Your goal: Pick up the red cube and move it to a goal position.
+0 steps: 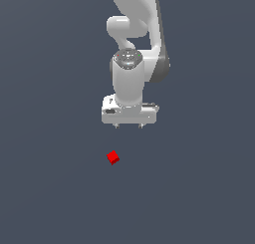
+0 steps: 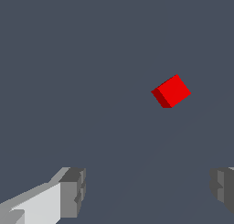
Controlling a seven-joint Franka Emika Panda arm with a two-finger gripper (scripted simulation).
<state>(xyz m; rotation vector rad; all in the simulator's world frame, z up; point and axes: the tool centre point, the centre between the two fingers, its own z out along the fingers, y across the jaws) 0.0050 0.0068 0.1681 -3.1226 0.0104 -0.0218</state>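
Gripper (image 2: 146, 191) fingers spread wide and empty; red cube (image 1: 113, 158) lies apart at about seven o'clock, apparently turned diagonal to them.

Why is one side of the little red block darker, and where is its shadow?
Wrist view: the red cube has a bright face and a darker shaded one, sharp, no blur. Exterior view: flat lighting, no clear shadow under it; the open tool looks crisp too.

A tiny bright red cube (image 1: 113, 158) (image 2: 171, 91) is being seen lying on the dark grey floor, turned cornerwise, untouched and plain-faced.
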